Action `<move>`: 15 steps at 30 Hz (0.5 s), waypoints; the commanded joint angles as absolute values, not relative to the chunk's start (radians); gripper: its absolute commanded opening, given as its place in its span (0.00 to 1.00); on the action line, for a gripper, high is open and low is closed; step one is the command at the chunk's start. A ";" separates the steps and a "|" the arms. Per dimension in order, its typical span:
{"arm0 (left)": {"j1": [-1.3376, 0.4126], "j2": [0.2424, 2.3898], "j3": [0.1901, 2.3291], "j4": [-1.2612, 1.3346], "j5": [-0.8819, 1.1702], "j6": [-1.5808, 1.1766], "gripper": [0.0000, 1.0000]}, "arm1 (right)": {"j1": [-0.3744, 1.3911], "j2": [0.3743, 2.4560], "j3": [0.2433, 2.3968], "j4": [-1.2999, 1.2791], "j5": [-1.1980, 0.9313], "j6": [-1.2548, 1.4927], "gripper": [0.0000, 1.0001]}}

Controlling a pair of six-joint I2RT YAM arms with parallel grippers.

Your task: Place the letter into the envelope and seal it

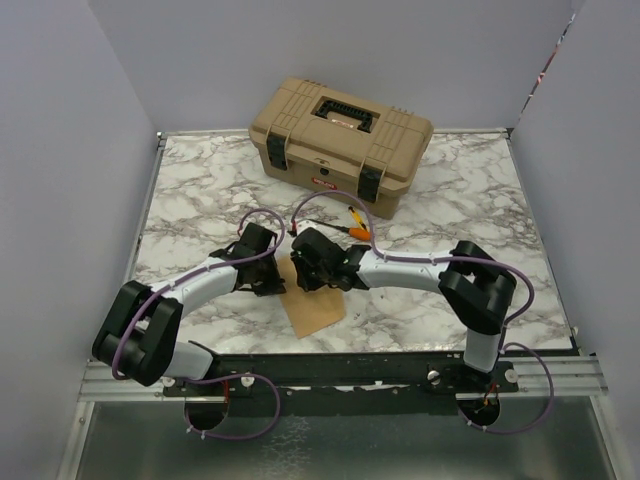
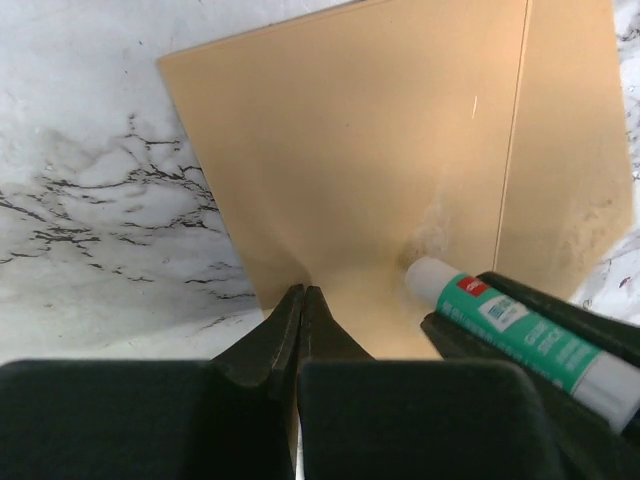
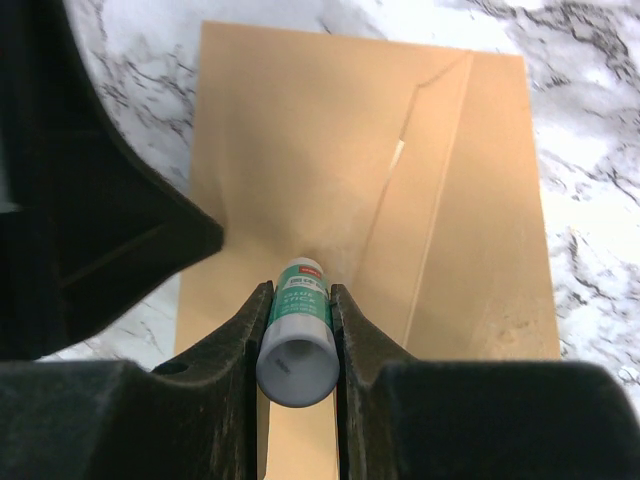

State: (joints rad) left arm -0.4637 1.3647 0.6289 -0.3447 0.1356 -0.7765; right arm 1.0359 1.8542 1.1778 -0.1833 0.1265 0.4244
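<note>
The brown kraft envelope point(image 1: 314, 308) lies on the marble table between the two arms, with crease lines showing in the right wrist view point(image 3: 300, 140). My left gripper point(image 2: 303, 292) is shut, its fingertips on the envelope by its left edge, where the paper lies flat. My right gripper point(image 3: 300, 288) is shut on a green and white glue stick point(image 3: 298, 335). Its white tip rests on the envelope just right of the left fingers, as the left wrist view shows point(image 2: 510, 325). In the top view both grippers, left point(image 1: 270, 277) and right point(image 1: 313, 272), meet over the envelope. The letter is hidden.
A tan toolbox point(image 1: 340, 140) with black latches stands at the back middle. Small orange and yellow items point(image 1: 355, 228) lie just in front of it. The left gripper's black body point(image 3: 100, 230) fills the left of the right wrist view. Grey walls enclose the marble table point(image 1: 470, 200).
</note>
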 commanded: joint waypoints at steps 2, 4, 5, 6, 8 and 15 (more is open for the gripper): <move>-0.457 1.382 0.607 -0.401 0.079 -0.765 0.00 | 1.086 1.896 1.239 -0.232 0.252 0.438 0.01; -0.456 1.369 0.605 -0.405 0.070 -0.760 0.00 | 1.093 1.908 1.248 -0.268 0.298 0.477 0.01; -0.456 1.362 0.602 -0.408 0.068 -0.759 0.00 | 1.092 1.912 1.253 -0.288 0.314 0.493 0.01; -0.456 1.357 0.599 -0.410 0.066 -0.759 0.00 | 1.094 1.914 1.256 -0.303 0.332 0.506 0.01; -0.455 1.351 0.593 -0.410 0.065 -0.762 0.00 | 1.095 1.913 1.257 -0.330 0.370 0.537 0.01; -0.443 1.346 0.576 -0.409 0.058 -0.795 0.00 | 1.123 1.924 1.234 -0.324 0.358 0.511 0.01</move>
State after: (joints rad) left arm -0.4538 1.3502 0.6094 -0.3450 0.1184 -0.7860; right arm 1.0954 1.8957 1.2377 -0.2909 0.3180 0.5163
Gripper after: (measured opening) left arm 0.002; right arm 0.245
